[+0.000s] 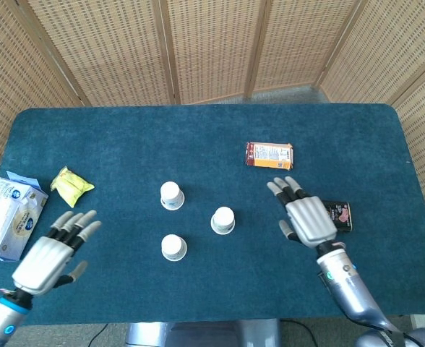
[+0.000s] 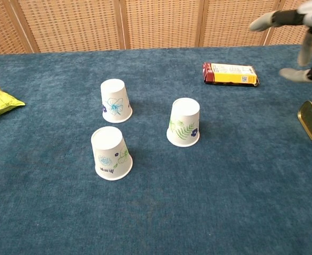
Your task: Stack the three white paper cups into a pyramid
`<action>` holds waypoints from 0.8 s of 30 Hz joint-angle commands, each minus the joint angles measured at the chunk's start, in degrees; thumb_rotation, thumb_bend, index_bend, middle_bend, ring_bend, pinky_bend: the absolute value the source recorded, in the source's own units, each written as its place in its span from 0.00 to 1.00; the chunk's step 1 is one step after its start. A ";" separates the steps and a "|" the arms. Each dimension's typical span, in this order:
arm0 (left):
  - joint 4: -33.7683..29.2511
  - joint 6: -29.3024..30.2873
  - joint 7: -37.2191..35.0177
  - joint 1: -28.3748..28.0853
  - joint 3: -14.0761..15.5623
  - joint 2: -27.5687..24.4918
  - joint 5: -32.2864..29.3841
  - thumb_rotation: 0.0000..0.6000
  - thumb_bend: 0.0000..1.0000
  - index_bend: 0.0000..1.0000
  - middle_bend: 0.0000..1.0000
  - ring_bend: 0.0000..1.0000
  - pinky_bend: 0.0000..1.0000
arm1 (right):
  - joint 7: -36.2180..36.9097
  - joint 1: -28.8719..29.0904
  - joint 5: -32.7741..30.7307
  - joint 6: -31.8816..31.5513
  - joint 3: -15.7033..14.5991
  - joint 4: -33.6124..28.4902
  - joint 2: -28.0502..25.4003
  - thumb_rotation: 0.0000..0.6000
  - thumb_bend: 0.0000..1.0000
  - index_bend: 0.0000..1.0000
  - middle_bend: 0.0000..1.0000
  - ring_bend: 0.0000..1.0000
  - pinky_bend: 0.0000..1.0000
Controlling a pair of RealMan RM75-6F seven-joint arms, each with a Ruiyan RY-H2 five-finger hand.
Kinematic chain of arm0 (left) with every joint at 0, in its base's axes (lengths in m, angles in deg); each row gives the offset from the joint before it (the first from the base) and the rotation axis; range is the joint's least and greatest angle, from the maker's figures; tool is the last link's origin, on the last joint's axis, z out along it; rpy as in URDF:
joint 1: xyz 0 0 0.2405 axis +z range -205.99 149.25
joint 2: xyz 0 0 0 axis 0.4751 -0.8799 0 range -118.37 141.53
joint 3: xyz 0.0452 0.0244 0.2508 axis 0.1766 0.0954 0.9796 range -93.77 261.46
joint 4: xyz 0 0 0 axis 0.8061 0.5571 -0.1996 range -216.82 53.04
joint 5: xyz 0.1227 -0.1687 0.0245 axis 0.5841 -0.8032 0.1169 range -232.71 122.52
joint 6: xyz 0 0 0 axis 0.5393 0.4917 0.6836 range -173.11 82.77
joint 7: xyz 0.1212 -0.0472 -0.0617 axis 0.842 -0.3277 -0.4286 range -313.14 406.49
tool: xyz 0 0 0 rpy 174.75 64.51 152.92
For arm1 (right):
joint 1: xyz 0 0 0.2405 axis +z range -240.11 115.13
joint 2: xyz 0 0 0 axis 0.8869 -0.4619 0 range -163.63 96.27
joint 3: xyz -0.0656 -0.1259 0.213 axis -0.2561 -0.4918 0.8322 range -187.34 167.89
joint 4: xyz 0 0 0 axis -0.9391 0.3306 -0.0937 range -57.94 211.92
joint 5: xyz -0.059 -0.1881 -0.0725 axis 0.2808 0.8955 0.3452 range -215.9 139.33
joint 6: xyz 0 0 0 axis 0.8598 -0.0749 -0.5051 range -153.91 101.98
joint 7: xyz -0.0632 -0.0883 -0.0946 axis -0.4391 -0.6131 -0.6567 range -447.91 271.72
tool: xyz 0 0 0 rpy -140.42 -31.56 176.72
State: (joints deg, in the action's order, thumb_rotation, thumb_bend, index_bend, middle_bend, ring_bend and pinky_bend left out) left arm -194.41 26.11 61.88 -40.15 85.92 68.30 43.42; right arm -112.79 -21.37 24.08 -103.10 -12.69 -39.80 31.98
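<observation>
Blue cloth table (image 1: 126,137): cups (image 2: 184,121) apart, nothing stacked. Left hand (image 1: 50,253), right hand (image 1: 308,217) splayed, empty. Next: pair two cups as base.

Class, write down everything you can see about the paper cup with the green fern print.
The fern cup is a white paper cup standing upside down, rim flat on the blue cloth, its closed base facing up. Green fern leaves and a small blue flower are printed on its side. It looks undented and stands upright, to the right of the other two cups, apart from both. Nothing touches it; neither robot hand is near.
</observation>
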 commanded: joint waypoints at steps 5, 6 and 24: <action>-3.00 -8.09 7.38 -4.98 -1.50 5.05 -4.99 0.97 0.44 0.00 0.00 0.00 0.03 | 2.93 -4.55 5.12 -1.87 0.09 0.41 -2.79 1.00 0.46 0.00 0.01 0.00 0.43; -3.13 -8.67 8.21 -5.33 -1.63 5.58 -5.69 0.97 0.44 0.00 0.00 0.00 0.04 | 3.12 -4.96 5.49 -1.84 0.13 0.38 -3.01 1.00 0.46 0.00 0.01 0.00 0.42; 0.26 -15.73 18.98 -12.58 -4.01 18.05 -17.90 0.98 0.44 0.00 0.00 0.00 0.07 | 5.52 -12.96 11.13 -1.95 0.20 0.13 -5.61 1.00 0.45 0.00 0.01 0.00 0.41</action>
State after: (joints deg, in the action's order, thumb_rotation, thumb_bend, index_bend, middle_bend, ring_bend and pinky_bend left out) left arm -194.73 10.83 80.20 -52.05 82.23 85.40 26.45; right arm -107.46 -34.10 34.99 -105.05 -12.57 -39.61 26.53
